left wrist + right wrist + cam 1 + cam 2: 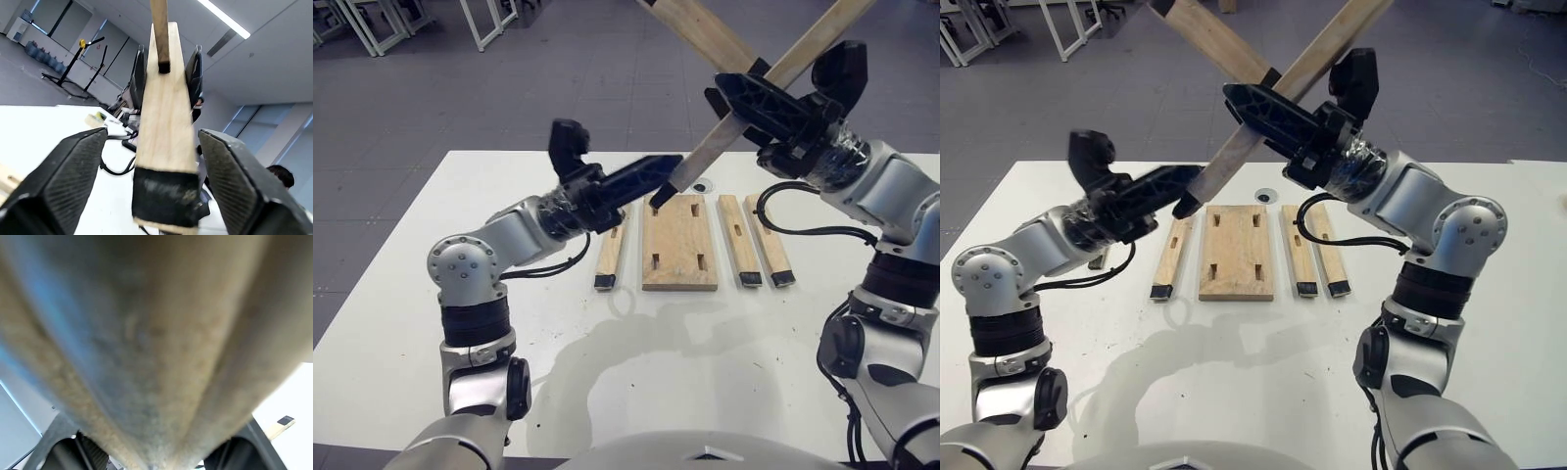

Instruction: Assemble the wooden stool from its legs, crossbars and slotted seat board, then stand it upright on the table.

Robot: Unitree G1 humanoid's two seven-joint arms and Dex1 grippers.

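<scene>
My right gripper (781,98) is raised over the back of the table, shut on a long wooden leg (724,137). A second wooden bar (700,29) crosses that leg in an X just above the grip. The leg slopes down to a black-capped end (661,201), which hangs over the slotted seat board (680,250) lying flat on the table. My left gripper (620,144) is open, and in the left wrist view its fingers (58,181) stand on either side of the capped end (164,196) without touching it. Blurred wood (146,333) lies close in the right wrist view.
Three more black-capped legs lie flat beside the board: one on its left (610,250) and two on its right (739,240) (769,240). A small round hole (705,184) sits behind the board. The white table (431,294) is bare at front.
</scene>
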